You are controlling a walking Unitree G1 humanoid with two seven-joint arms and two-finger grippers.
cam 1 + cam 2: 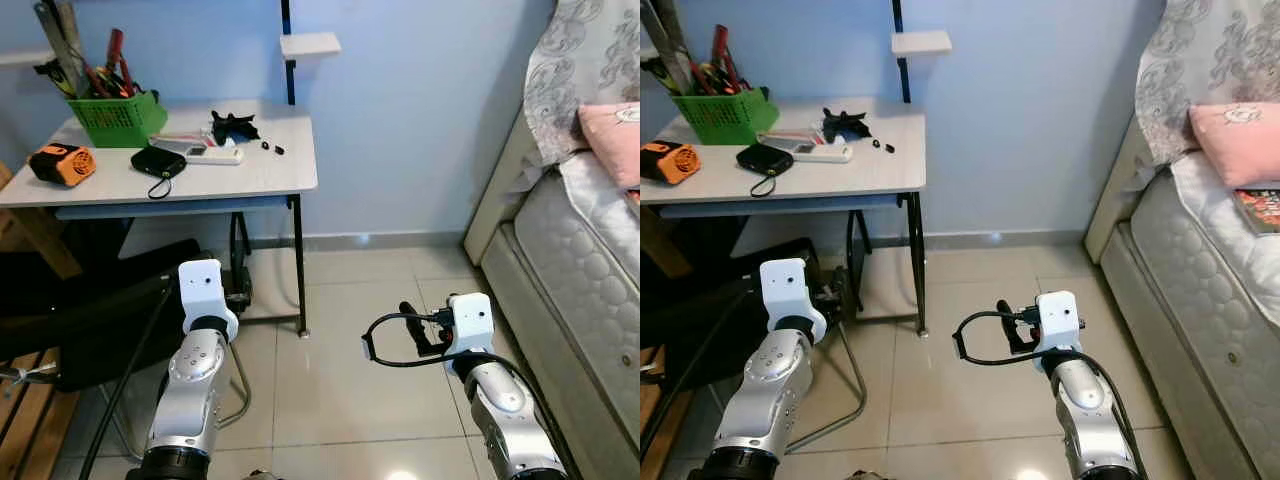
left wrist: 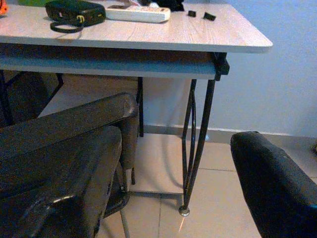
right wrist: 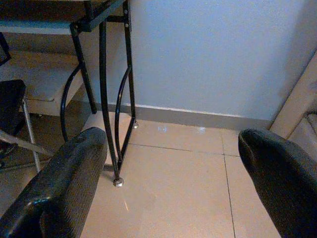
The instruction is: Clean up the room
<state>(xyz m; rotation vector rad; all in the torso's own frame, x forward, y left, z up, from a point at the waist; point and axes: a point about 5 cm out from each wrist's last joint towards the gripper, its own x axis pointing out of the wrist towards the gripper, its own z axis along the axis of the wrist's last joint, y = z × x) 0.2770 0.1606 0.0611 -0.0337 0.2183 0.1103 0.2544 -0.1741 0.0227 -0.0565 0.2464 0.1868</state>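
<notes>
Arms: two silver forearms fill the foreground of the head views, both raised toward the tiled floor [image 1: 350,330] ahead, neither touching anything.
Left pincer [image 2: 173,163]: wide apart and holding nothing, by the wrist view; one black finger [image 2: 64,163] overlaps a dark chair [image 1: 90,320], the other stands clear.
Right pincer [image 3: 173,163]: also wide and holding nothing, its fingers [image 3: 64,183] framing bare tile and a worktop leg [image 3: 104,99].
Worktop [image 1: 285,170]: pale wood on black legs against the blue wall, well apart from both pincers, ahead and to the robot's left.
Clutter on it: a green basket [image 1: 120,118] of tools at the back left, an orange-and-black device [image 1: 60,162] near the left edge, a black pouch [image 1: 158,162] with a strap loop, a white remote [image 1: 210,153], a black crumpled item [image 1: 232,126], and two small black bits [image 1: 272,148].
Likely target: my guess is the remote or pouch, as loose things to tidy.
Remote handling: probably light, rigid and smooth; best pinched across its narrow width near the middle.
Remote axis: lies flat, long axis running roughly left to right along the worktop.
Pouch handling: looks soft and light; take the body, since the strap would dangle.
Bed [image 1: 590,260]: on the robot's right, with a quilted mattress and a pink pillow [image 1: 612,135].
</notes>
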